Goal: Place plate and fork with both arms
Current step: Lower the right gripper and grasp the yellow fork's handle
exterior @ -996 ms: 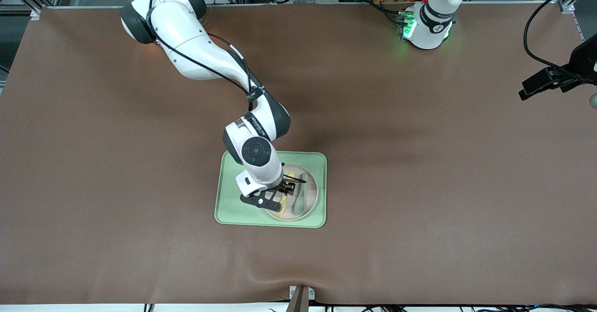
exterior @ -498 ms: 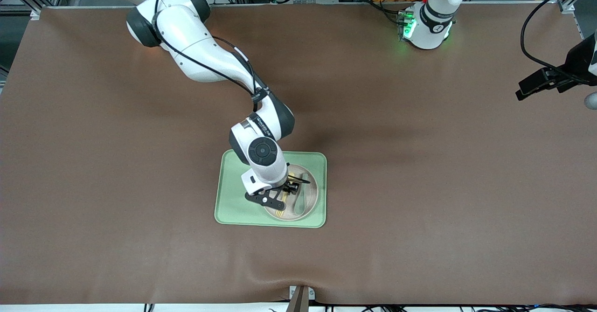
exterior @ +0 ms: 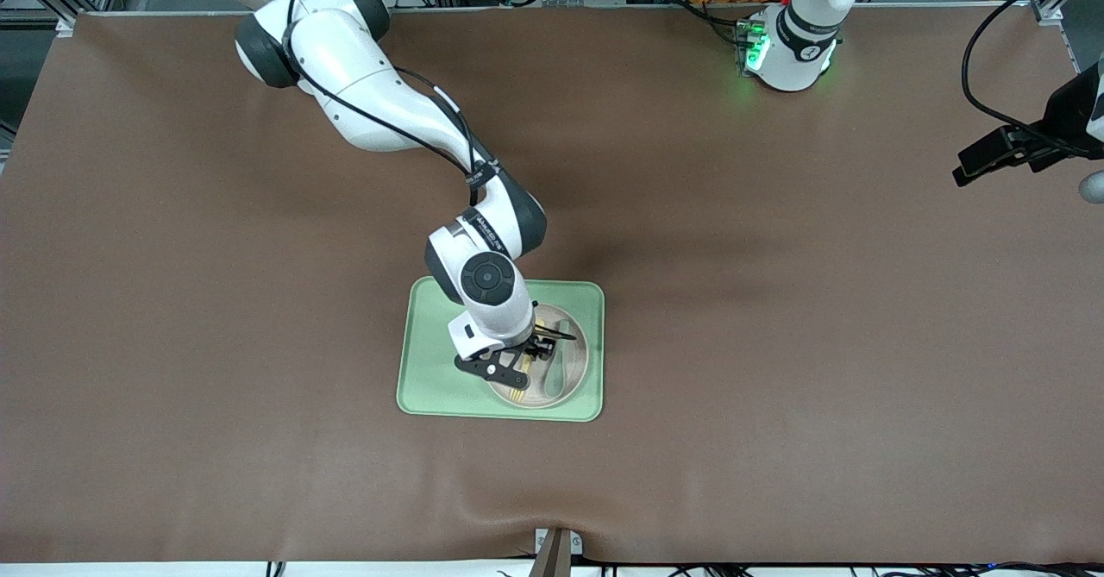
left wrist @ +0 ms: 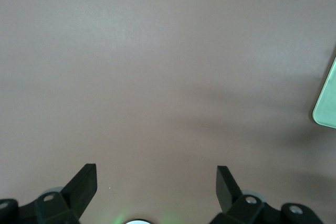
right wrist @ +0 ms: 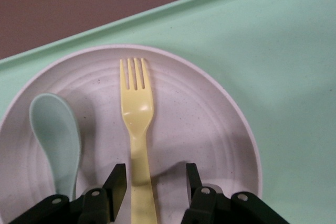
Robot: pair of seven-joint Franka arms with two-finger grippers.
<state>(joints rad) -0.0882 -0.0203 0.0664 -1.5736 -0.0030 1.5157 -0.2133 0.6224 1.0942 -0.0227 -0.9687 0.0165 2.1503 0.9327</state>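
Observation:
The off-white plate (exterior: 576, 354) lies on the light-green tray (exterior: 431, 361). The pale-yellow fork (exterior: 516, 394) lies on the plate beside a grey-green spoon (exterior: 555, 370). My right gripper (exterior: 528, 354) is low over the plate. In the right wrist view it (right wrist: 154, 181) is open, and its fingers straddle the fork's handle (right wrist: 137, 114) without touching it, with the plate (right wrist: 210, 124) below. My left gripper (exterior: 970, 166) waits at the left arm's end of the table. In the left wrist view it (left wrist: 156, 182) is open and empty over bare table.
The spoon (right wrist: 55, 135) lies on the plate close beside the fork. The tray's rim (right wrist: 283, 51) surrounds the plate. A corner of the tray (left wrist: 328, 103) shows in the left wrist view. Brown mat covers the table (exterior: 776, 344).
My right gripper has shifted a little toward the left arm's end over the plate, settling over the fork's handle. The left gripper has barely moved.

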